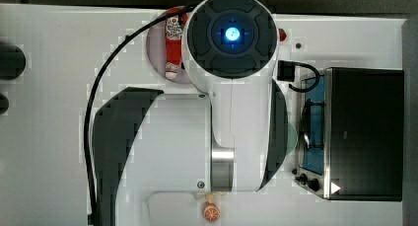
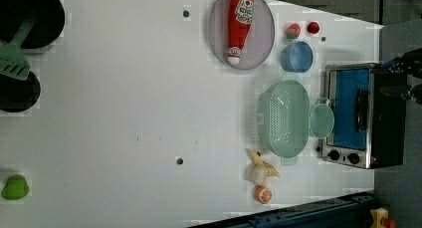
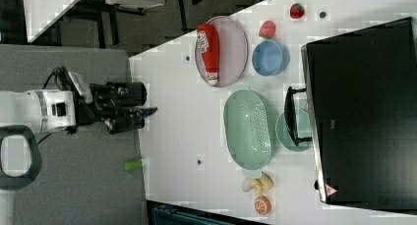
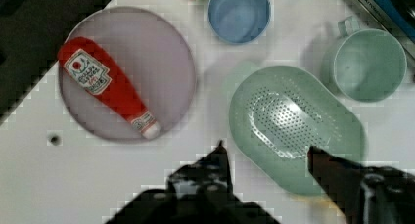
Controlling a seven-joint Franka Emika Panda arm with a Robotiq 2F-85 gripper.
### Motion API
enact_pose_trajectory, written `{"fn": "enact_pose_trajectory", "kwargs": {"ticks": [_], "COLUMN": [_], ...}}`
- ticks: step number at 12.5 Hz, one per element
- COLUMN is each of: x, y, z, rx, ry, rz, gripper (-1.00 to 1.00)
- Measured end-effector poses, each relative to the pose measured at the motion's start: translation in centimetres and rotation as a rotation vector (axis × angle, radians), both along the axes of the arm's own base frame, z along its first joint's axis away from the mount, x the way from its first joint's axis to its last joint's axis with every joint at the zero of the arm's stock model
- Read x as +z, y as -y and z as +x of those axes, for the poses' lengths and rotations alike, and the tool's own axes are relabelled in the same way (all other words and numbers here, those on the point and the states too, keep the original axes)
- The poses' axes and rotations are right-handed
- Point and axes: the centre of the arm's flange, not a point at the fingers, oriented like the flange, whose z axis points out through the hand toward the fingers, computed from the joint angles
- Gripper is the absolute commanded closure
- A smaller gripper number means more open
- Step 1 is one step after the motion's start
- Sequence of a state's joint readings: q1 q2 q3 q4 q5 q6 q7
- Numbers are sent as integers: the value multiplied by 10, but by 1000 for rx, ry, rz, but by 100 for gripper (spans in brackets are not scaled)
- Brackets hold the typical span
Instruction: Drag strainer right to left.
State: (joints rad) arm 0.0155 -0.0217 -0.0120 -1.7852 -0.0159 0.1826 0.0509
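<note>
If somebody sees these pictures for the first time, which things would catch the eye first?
Probably the red ketchup bottle lying on a round plate, at the top of the left view. Below it sits the pale green strainer, between a blue cup and a banana. In the wrist view the open gripper hangs above the strainer's rim.

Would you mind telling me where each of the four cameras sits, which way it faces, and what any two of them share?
Top view: straight above the arm, looking down; the arm hides most of the table.
Left view: high overhead, looking down on the table with the strainer and toaster oven.
Right view: raised, looking down at the table; the end effector hangs off to the right view's left.
Wrist view: on the wrist, facing down; open fingers frame the strainer's rim.
Shared: left and right views both show the ketchup bottle on its plate.
</note>
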Motion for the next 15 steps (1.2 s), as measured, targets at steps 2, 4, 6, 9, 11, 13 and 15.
{"fn": "enact_pose_trajectory", "kwargs": {"ticks": [2,4,6,9,11,13,15], "x": [6,53,106,104,49,-34,-119], "y": [12,29,41,43,39,39,39], "z": [-81,-137,-154,-143,-118,-93,-87], "rx": [-5,-38,-62,-65,-59,-73,-137], "ry": [-194,-153,-5,88,58,19,-56], "rz": [-7,7,1,-6,22,20,-18], "gripper": [-82,-100,-100,-100,-100,-100,-100]}}
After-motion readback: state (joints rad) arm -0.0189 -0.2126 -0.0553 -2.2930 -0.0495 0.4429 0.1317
